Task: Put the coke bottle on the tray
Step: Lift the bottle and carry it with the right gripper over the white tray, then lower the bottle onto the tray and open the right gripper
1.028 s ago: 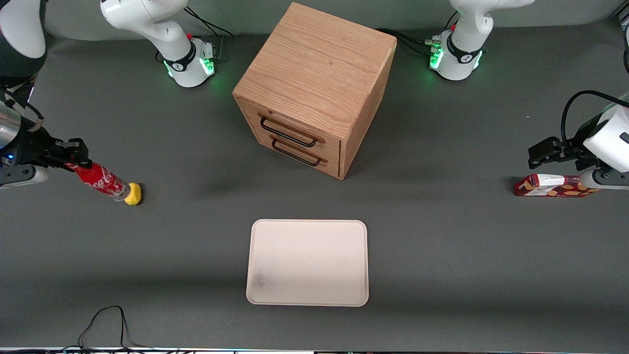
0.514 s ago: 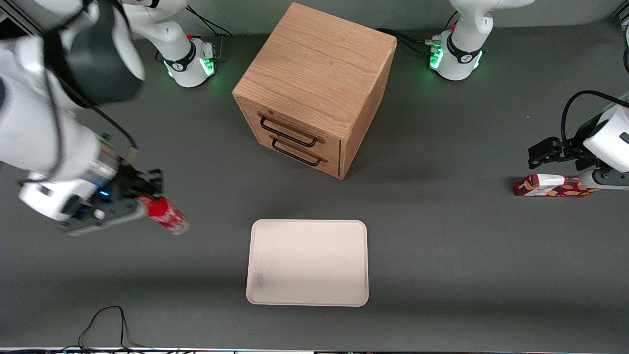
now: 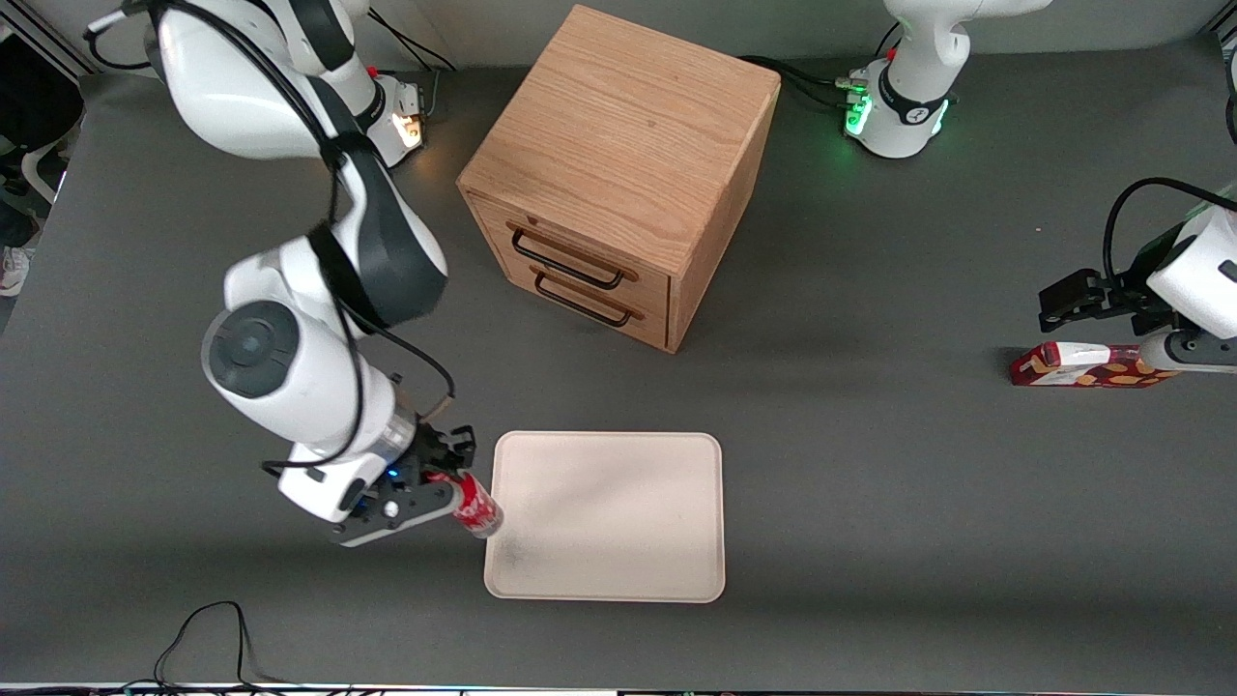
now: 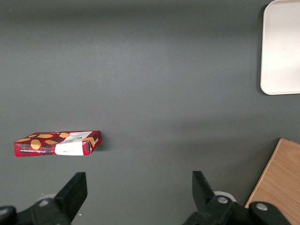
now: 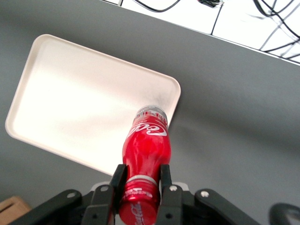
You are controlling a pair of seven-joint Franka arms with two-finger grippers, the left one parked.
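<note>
My right gripper (image 3: 446, 471) is shut on the neck of the coke bottle (image 3: 474, 507), a slim red bottle with white script. It holds the bottle in the air, tilted, with its clear base over the edge of the tray (image 3: 618, 459) at the working arm's end. In the right wrist view the fingers (image 5: 117, 180) clamp the bottle (image 5: 146, 145) just below its red cap, and the bottle's base hangs over a corner of the cream tray (image 5: 70, 93). The tray has nothing on it.
A wooden drawer cabinet (image 3: 618, 174) stands farther from the front camera than the tray. A red-and-orange patterned carton (image 3: 1087, 365) lies toward the parked arm's end; it also shows in the left wrist view (image 4: 57, 143). A black cable (image 3: 208, 638) loops at the table's near edge.
My right gripper has carried the coke bottle from the working arm's end of the table toward the tray and nearer to the front camera. The yellow object seen earlier is out of sight.
</note>
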